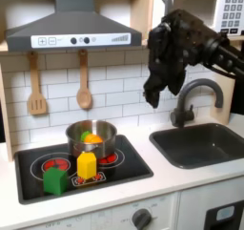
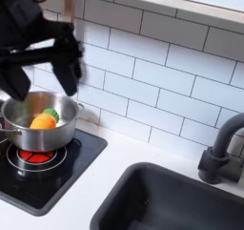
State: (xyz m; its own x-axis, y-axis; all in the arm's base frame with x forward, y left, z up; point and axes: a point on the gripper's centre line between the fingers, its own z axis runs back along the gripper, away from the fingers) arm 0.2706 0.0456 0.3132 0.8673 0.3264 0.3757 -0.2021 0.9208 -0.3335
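Steel pot holding orange and green toy food sits on the black stove while the black end effector hovers apart, seemingly spread and empty.

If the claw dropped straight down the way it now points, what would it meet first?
Probably the white countertop between the stove and the sink. In the first exterior view the claw hangs fingers-down, to the right of the pot. Depth is unclear; the second exterior view puts it nearer the pot's rim.

Toy kitchen counter, white.
Carries black hob with steel pot, yellow block, green block; sink; faucet.
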